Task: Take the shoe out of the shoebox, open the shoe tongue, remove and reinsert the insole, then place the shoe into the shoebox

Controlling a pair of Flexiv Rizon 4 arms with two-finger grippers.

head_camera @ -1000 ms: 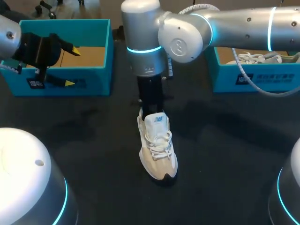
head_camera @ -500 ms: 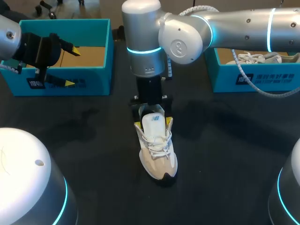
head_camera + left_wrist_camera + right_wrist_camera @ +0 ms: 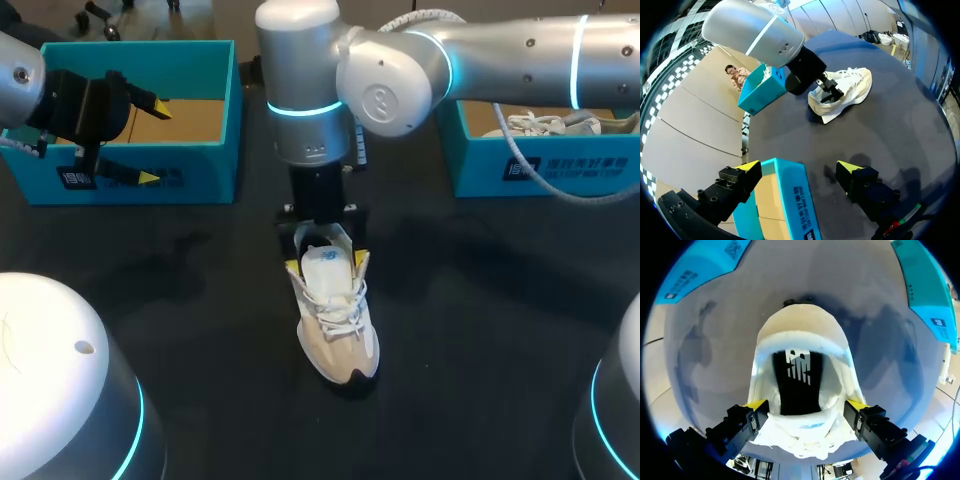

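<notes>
A white lace-up shoe (image 3: pixel 338 325) stands on the black table, toe toward me. My right gripper (image 3: pixel 327 262) hangs over its heel end, open wide, one yellow tip on each side of the collar. From the right wrist the dark insole (image 3: pixel 795 385) shows inside the shoe (image 3: pixel 800 335), with the tongue (image 3: pixel 805 432) lying under the right gripper (image 3: pixel 806 405). My left gripper (image 3: pixel 154 143) is open above the front wall of the teal shoebox (image 3: pixel 215 150). From the left wrist that wall (image 3: pixel 790 200) sits between the left gripper's (image 3: pixel 799 167) fingers, with the shoe (image 3: pixel 850 87) far ahead.
A second teal box (image 3: pixel 540 165) with another white shoe (image 3: pixel 550 125) in it stands at the back right. Two round white arm bases fill the near corners. Bare black table lies around the shoe.
My right gripper has gone from nearly shut at the tongue to wide open, its yellow tips now astride the shoe's collar. The tongue sits slightly lower. The left arm is unmoved.
</notes>
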